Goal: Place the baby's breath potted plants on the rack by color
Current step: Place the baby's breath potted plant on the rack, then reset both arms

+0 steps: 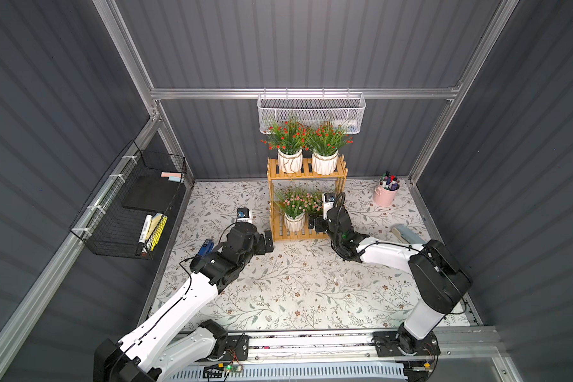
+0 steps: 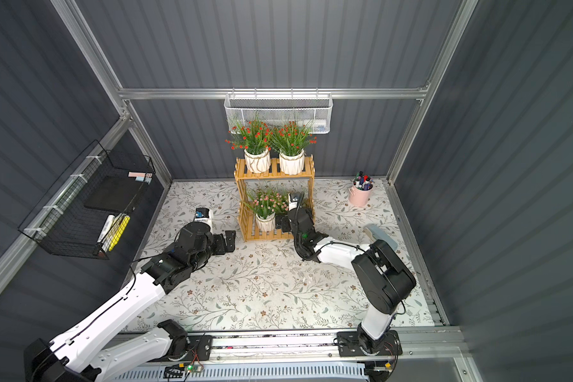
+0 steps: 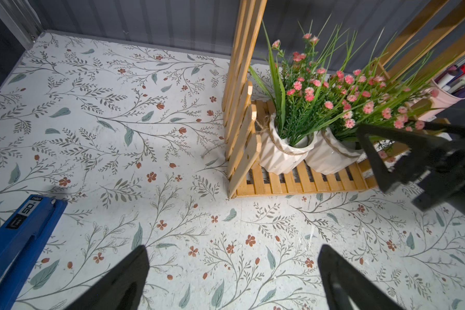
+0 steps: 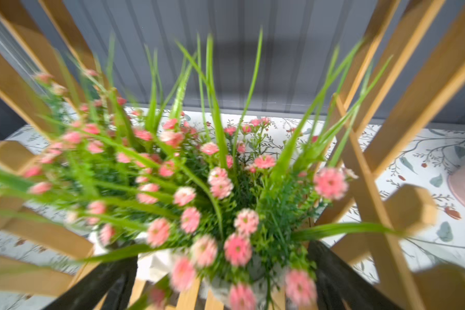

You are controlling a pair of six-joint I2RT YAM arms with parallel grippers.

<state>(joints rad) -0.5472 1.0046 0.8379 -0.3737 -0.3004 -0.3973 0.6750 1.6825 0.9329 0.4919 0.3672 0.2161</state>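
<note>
- The mounting rail (image 1: 311,340) and both arm bases lay nearest in both top views. Nothing of the task sat there.
- The left gripper (image 1: 268,243) hovered low over the floral table (image 1: 295,291), just beside the near left corner of the rack (image 1: 271,205). Its jaws were spread wide and held nothing.
- The right gripper (image 1: 315,223) sat within the rack's lower tier, with its jaws standing apart on either side of the second pink plant (image 3: 330,158). Whether they pressed on the pot could not be told.
- That pot appeared to rest on the lower slats, just beside and perhaps touching the first pink plant (image 1: 294,221), which stood upright at the tier's left end.
- On the upper tier, the left red plant (image 1: 290,161) and the right red plant (image 1: 325,162) stood upright side by side.
- By my judgement, the sorting was all but finished, with red above and pink below. Only letting go of the last pot and drawing the arm clear seemed to remain.
- In both top views the right wrist covered the second pink plant's pot.
- The right wrist view was blurred, showing blossoms and leaves but almost nothing of the pot or of any finger contact.
- The left wrist view cut off the upper tier.
</note>
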